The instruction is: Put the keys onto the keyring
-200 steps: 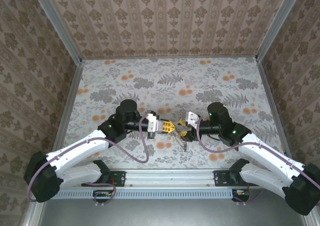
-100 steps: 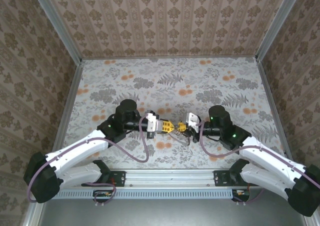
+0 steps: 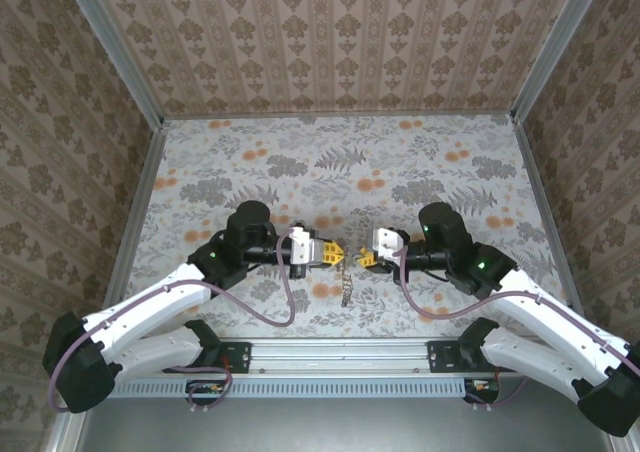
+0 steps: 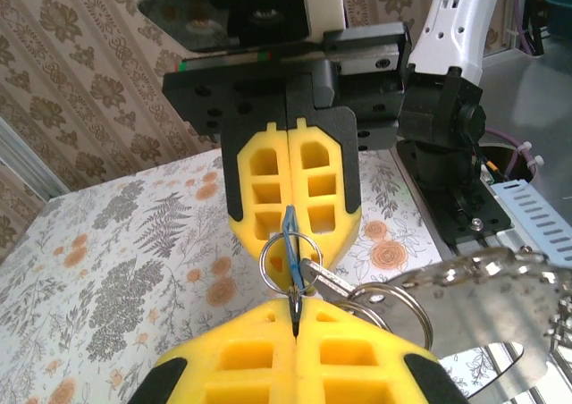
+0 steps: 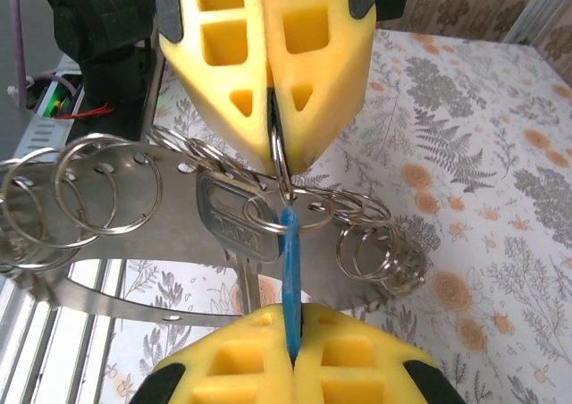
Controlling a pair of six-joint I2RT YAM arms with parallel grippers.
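Observation:
My two grippers meet tip to tip above the table's near middle. The left gripper (image 3: 340,256) (image 4: 295,313) is shut on the rim of a small split keyring (image 4: 288,259) (image 5: 279,167). Facing it, the right gripper (image 3: 362,259) (image 5: 290,324) is shut on a thin blue key (image 5: 289,270) (image 4: 292,239), seen edge-on. The key's free end reaches into the keyring. A silver key (image 5: 231,221) (image 4: 329,281) hangs on the same keyring.
A curved metal strip (image 5: 107,243) (image 4: 500,288) carrying several more split rings (image 5: 380,248) dangles from the held ring and shows as a small bunch (image 3: 347,287) under the grippers. The patterned table (image 3: 350,172) is walled on three sides.
The right gripper has shut on the blue key and moved up to the left gripper's tips. The ring bunch has shifted left and now hangs under the two grippers.

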